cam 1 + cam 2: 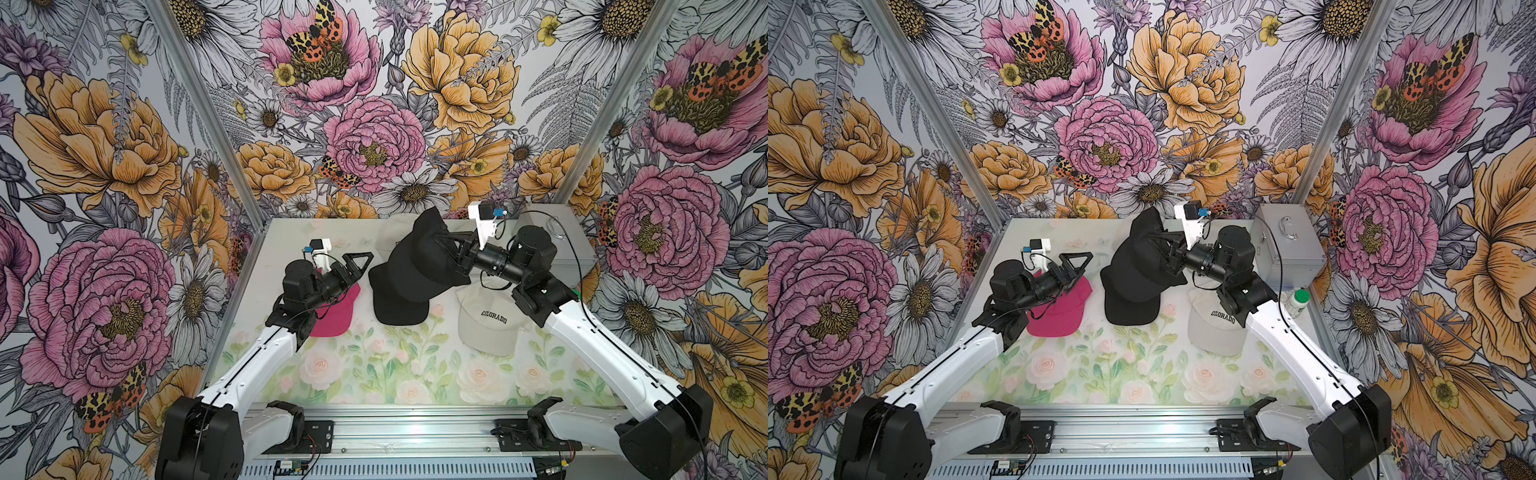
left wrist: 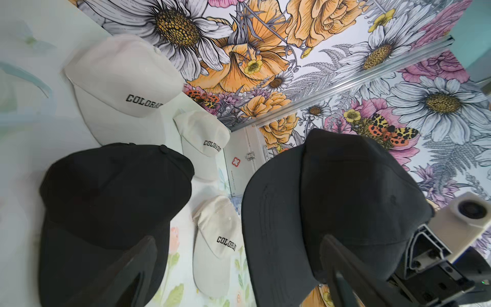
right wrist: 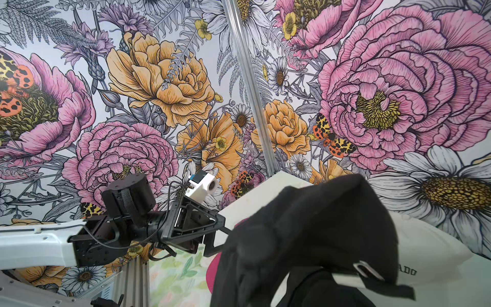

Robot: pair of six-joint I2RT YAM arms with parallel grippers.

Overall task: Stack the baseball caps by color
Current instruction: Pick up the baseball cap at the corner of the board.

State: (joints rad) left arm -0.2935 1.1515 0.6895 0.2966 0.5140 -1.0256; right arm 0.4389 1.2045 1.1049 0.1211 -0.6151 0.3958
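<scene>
While the right hand [image 1: 448, 245] grips a black cap [image 1: 415, 257] hiding its fingertips, the left hand [image 1: 360, 274] stands open.

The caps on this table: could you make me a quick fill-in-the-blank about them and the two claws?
The lifted cap in the right gripper is coloured ___.
The left gripper, near the pink cap, stands ___.
The cream cap reads ___.
Missing words: black; open; COLORADO.
</scene>
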